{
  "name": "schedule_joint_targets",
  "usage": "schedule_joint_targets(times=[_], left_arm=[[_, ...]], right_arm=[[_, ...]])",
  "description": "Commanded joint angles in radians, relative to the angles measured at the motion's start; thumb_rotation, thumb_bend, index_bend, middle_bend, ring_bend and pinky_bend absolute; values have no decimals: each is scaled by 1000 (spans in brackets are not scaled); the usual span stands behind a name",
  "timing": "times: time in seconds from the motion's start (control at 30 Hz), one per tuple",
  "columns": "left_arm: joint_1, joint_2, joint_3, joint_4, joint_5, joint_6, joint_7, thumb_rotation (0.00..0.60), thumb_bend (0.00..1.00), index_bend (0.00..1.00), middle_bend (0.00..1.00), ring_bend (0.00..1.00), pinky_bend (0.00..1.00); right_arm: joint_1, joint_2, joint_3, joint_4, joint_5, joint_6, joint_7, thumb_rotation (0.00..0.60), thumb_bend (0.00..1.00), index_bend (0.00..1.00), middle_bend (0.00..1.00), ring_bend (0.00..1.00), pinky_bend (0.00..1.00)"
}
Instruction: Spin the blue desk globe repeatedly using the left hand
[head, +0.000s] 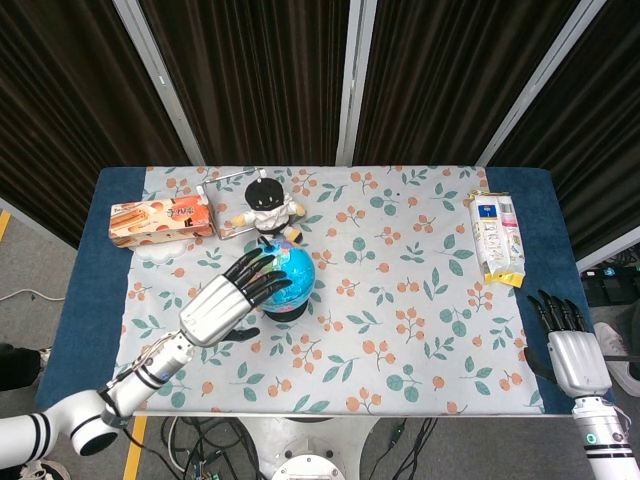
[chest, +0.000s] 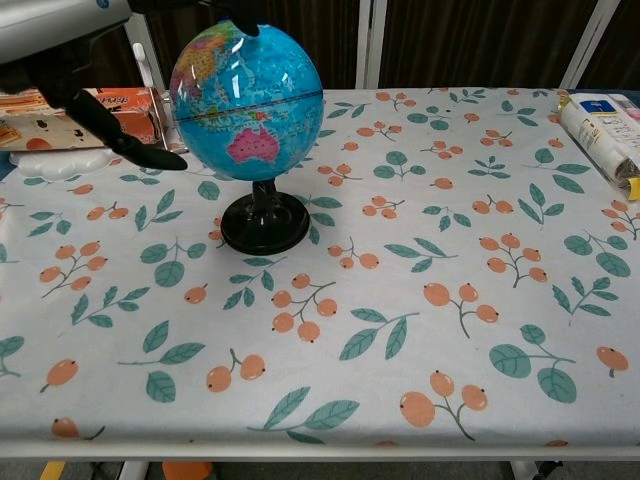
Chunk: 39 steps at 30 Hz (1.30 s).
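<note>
The blue desk globe (chest: 247, 99) stands on a black round base (chest: 265, 225) left of the table's middle; in the head view the globe (head: 296, 275) is partly covered. My left hand (head: 232, 297) reaches over the globe's top from the left with its fingers spread, fingertips (head: 270, 268) lying over the sphere; whether they touch it I cannot tell. In the chest view the left hand (chest: 75, 40) shows at the top left, thumb pointing down beside the globe. My right hand (head: 566, 345) rests open at the table's front right edge, far from the globe.
A doll figure (head: 267, 208) stands just behind the globe. An orange snack box (head: 161, 220) lies at the back left on a white plate (chest: 50, 160). A white packet (head: 497, 237) lies at the right edge. The flowered tablecloth (chest: 420, 300) covers the table.
</note>
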Motion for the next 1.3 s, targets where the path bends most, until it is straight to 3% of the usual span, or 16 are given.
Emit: schedule_joint_targets(times=[0.03, 0.47, 0.63, 1.0, 1.3], left_arm=[[4, 1, 5, 2, -5, 3, -1, 600, 46, 157, 176, 20, 21], [57, 42, 44, 2, -15, 52, 0, 600, 46, 157, 191, 20, 21], [102, 56, 68, 29, -70, 59, -21, 600, 46, 157, 228, 20, 21], [136, 74, 40, 47, -67, 136, -46, 600, 46, 157, 223, 20, 22], [61, 55, 2, -5, 23, 109, -4, 600, 46, 157, 216, 20, 22]], right_arm=[[0, 1, 0, -1, 0, 1, -2, 600, 300, 0, 0, 0, 0], [2, 0, 1, -6, -3, 3, -15, 600, 301, 0, 0, 0, 0], [2, 0, 1, -11, -5, 5, -23, 600, 301, 0, 0, 0, 0], [4, 0, 0, -19, -4, 2, -34, 600, 301, 0, 0, 0, 0], [3, 0, 1, -13, -1, 1, -27, 600, 301, 0, 0, 0, 0]])
